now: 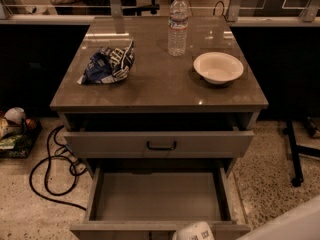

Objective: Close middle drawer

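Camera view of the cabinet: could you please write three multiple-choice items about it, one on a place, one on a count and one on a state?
1. Where is the bowl on the cabinet top?
A. on the right side
B. on the left side
C. at the middle of the front edge

2. How many things are on the cabinet top?
A. two
B. three
C. five

3. What is the state of the middle drawer?
A. fully shut
B. pulled far out and empty
C. pulled out and full of bottles

Answers:
1 A: the bowl sits to the right of the water bottle.
2 B: only the chip bag, the water bottle and the bowl are there.
3 B: its bare tray shows, and the gripper is at the picture's bottom edge, by the drawer's front panel.
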Controlling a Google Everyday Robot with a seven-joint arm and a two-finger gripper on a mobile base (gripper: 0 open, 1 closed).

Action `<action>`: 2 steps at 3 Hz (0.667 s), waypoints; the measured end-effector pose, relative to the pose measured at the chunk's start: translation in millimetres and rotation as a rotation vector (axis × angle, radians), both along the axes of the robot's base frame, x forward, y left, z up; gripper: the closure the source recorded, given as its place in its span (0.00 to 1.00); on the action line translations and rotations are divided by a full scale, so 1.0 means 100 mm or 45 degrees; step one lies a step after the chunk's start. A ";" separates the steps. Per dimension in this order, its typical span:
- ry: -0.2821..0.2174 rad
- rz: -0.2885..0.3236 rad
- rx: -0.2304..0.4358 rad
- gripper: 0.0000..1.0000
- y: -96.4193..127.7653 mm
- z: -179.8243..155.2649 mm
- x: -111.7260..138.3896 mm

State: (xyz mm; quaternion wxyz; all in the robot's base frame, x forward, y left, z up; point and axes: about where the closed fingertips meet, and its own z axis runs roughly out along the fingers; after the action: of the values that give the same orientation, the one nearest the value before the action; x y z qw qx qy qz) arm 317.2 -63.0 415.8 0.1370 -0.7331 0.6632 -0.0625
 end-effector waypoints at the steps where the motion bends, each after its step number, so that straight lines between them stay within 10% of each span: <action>1: -0.081 -0.006 -0.049 1.00 -0.04 0.17 0.24; 2: -0.140 -0.006 -0.092 1.00 -0.07 0.31 0.43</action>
State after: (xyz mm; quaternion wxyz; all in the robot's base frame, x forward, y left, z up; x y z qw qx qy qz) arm 360.6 -69.9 447.2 0.1464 -0.7315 0.6537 -0.1270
